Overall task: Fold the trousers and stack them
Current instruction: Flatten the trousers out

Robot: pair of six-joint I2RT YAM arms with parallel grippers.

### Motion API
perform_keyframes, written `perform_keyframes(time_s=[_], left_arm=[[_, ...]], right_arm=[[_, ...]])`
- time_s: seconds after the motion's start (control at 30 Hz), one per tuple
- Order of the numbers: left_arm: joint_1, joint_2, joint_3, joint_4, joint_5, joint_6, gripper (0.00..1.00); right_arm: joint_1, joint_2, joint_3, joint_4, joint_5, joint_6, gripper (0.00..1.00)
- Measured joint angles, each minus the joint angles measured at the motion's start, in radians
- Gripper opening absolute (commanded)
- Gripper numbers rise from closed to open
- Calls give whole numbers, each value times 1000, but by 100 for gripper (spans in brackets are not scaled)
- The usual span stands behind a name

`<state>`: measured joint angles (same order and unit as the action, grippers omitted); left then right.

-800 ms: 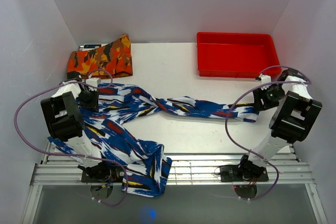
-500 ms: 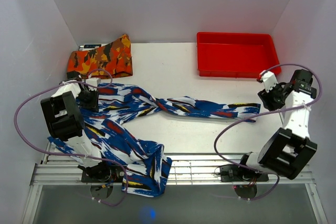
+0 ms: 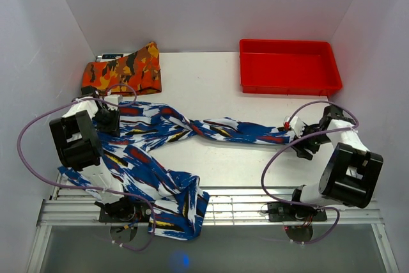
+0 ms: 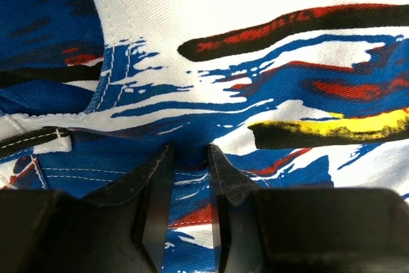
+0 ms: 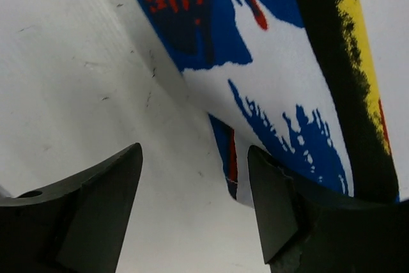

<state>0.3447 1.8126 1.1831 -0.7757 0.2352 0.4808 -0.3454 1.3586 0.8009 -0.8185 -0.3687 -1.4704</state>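
Trousers [image 3: 160,133] sprawl across table [image 3: 204,84], one leg running right. Left gripper [image 4: 190,153] is partly open over flat fabric at their left end. Right gripper [image 5: 195,158] jaws spread, leg hem lying between them, not gripped.

White table [image 3: 204,84] bears trousers [image 3: 160,133], orange cloth [image 3: 121,71] and red tray [image 3: 287,67].

The trousers [image 3: 153,133] sprawl over the table's [image 3: 204,84] left half and spill off the near edge, one twisted leg reaching right. The left gripper [image 3: 107,119] sits on them by the left edge, and the right gripper [image 3: 299,137] is at the leg's end. A folded orange camouflage cloth [image 3: 121,71] lies in the far left corner, a red tray [image 3: 289,85] in the far right.
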Motion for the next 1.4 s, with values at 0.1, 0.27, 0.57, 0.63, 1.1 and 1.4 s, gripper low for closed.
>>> perform_keyframes(time_s=[0.1, 0.27, 0.57, 0.63, 1.1, 1.4], left_arm=[[0, 0, 0, -1, 0, 0, 38], [0, 0, 0, -1, 0, 0, 38], [0, 0, 2, -3, 0, 1, 38], [0, 0, 3, -5, -1, 1, 38], [0, 16, 23, -21, -8, -3, 38], [1, 28, 30, -21, -14, -11, 37]], right_arm=[[23, 68, -16, 97, 0, 24, 74], [29, 87, -53, 209, -11, 41, 49], [34, 114, -48, 294, -21, 43, 8], [29, 101, -30, 227, -23, 41, 8], [-24, -87, 436, -343, -219, 49, 8], [-121, 490, 928, -356, -294, 338, 8]])
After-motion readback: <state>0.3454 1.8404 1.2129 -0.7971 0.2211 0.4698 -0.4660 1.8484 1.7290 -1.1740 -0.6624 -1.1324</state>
